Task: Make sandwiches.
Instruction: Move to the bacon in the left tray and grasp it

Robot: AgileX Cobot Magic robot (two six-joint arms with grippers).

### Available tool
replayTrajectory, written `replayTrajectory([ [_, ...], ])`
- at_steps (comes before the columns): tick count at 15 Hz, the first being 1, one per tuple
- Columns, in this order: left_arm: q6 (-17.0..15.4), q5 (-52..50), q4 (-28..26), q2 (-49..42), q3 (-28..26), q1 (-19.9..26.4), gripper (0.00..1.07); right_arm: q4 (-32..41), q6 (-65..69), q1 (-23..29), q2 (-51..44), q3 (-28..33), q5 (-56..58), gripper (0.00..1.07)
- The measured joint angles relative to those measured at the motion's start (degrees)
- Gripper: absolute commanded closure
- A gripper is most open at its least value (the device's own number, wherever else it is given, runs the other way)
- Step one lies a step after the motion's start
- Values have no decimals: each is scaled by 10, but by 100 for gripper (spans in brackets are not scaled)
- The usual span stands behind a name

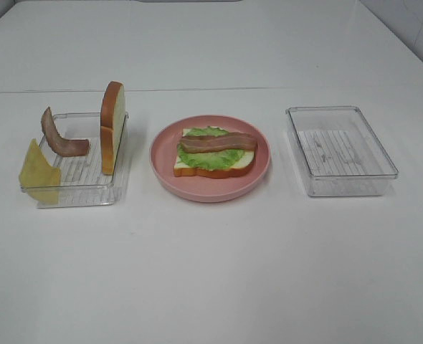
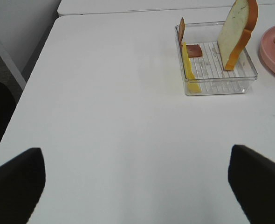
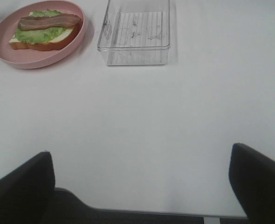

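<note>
**Exterior high view: one sandwich [image 1: 213,154] half built**

A broad white table [image 1: 211,272] carries everything. The arms show only in the wrist cameras. There the left gripper [image 2: 137,184] and the right gripper [image 3: 140,186] each have their dark fingers [image 2: 16,184] spread wide, with only bare tabletop between them. Neither grips anything, and both are well apart from the food.

Two clear rectangular plastic trays stand toward the sides, the left tray [image 1: 75,190] and the right tray [image 1: 344,185]. Between them, touching neither, sits a round pink plate [image 1: 163,168].

The sandwich lies on that plate. Its base is a white toy bread slice with orange-tan crust [image 1: 186,170], lying flat. A ruffled green lettuce leaf [image 1: 211,160] covers it, and a reddish-brown bacon strip [image 1: 219,142] is laid lengthwise on top.

The loose pieces are in the left tray. A second bread slice [image 1: 112,122] stands on edge, leaning against the wall nearest the plate and rising well above the rim. A curved bacon strip [image 1: 62,142] rests toward the tray's far left corner, with one end lifted above the rim. A thin yellow cheese slice [image 1: 39,172] stands tilted against the tray's left wall, its upper corner above the rim, near the bacon.
</note>
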Motion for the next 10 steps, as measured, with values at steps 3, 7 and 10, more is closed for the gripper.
replayTrajectory([
  [3,0,3,0,3,-1,0,9,0,0,0,0,0,0,11],
  [7,0,81,0,260,-154,0,10,0,0,0,0,0,0,11],
  [10,-1,81,0,434,-280,0,11,0,0,0,0,0,0,11],
])
